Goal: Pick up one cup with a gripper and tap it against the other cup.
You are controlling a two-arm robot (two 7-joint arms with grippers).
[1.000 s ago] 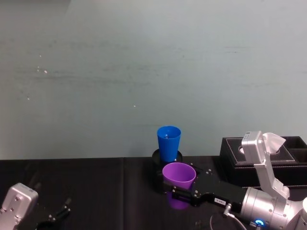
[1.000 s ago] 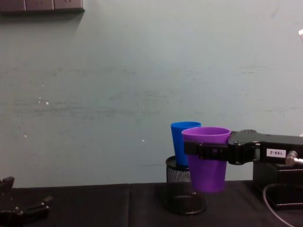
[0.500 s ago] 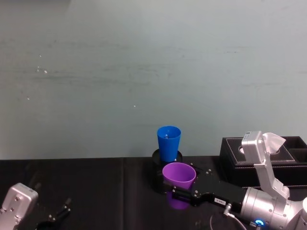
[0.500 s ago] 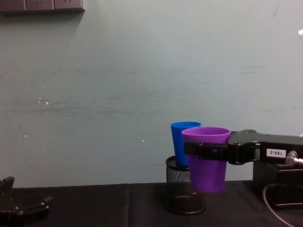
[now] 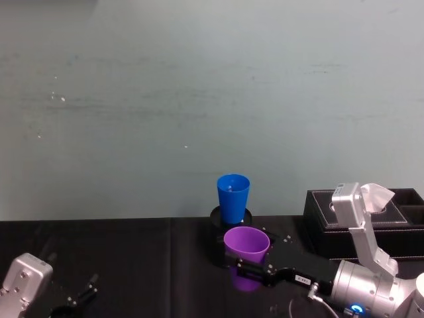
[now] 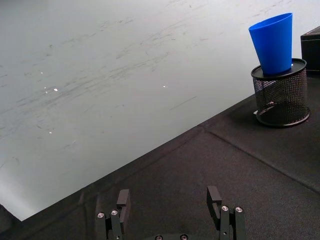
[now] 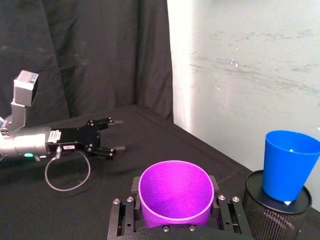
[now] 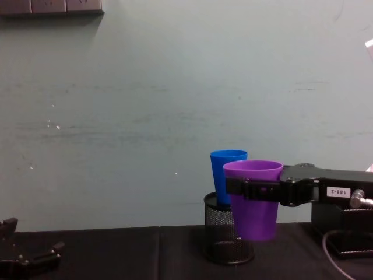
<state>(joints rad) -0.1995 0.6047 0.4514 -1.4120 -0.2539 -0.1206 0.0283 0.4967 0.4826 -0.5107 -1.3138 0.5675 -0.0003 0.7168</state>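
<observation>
The purple cup (image 5: pixel 246 244) hangs upright above the black table, and my right gripper (image 5: pixel 249 270) is shut on its sides just under the rim. From the chest the purple cup (image 8: pixel 253 201) overlaps the blue cup (image 8: pixel 227 175), with my right gripper (image 8: pixel 255 188) reaching in from the right. The blue cup (image 5: pixel 233 197) stands on a black mesh holder (image 5: pixel 218 246) just behind. In the right wrist view the purple cup (image 7: pixel 176 192) and the blue cup (image 7: pixel 290 162) are apart. My left gripper (image 6: pixel 168 200) rests open and low at the near left, holding nothing.
A black box (image 5: pixel 371 213) sits at the right by the wall, behind my right arm. The black cloth-covered table (image 5: pixel 132 258) stretches left of the holder. A pale wall stands close behind the cups. A grey cable (image 7: pixel 67 175) loops by the left arm.
My right gripper has sunk slightly with the purple cup still in it. The blue cup, the holder and the left arm have not moved.
</observation>
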